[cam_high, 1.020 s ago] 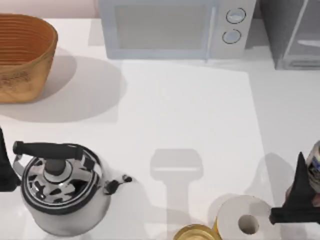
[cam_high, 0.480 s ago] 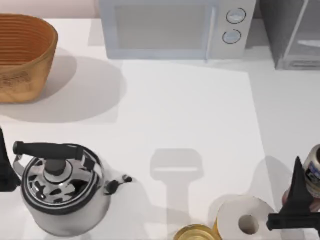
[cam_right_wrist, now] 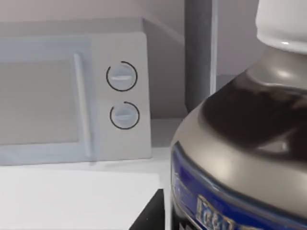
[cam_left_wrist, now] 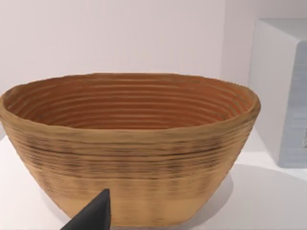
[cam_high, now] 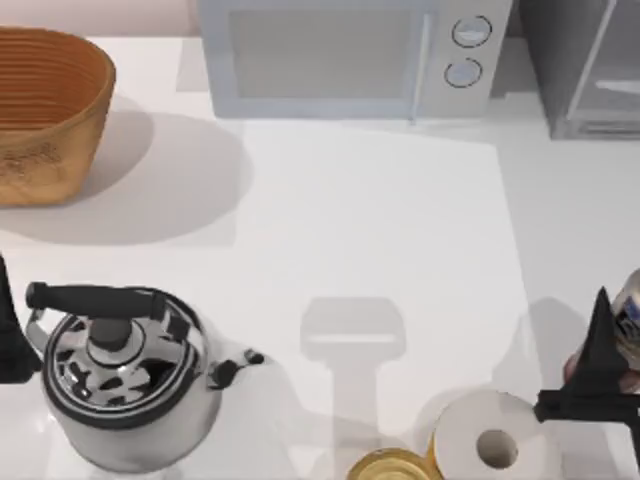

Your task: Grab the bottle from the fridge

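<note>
Bottle (cam_right_wrist: 240,143): white cap, grey shoulder, blue label.

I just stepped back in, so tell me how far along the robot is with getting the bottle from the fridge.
Done: the bottle is out of the fridge, near the table's right edge, beside the toilet-paper roll.

In hand: the right pincer is at the bottle, which looms close in the right wrist view; whether it grips, I cannot tell.

Left: confirming the hold. The left pincer sits parked by the kettle.

Basket (cam_high: 45,110) rear left, kettle (cam_high: 120,385) before it, fridge (cam_high: 585,65) rear right
</note>
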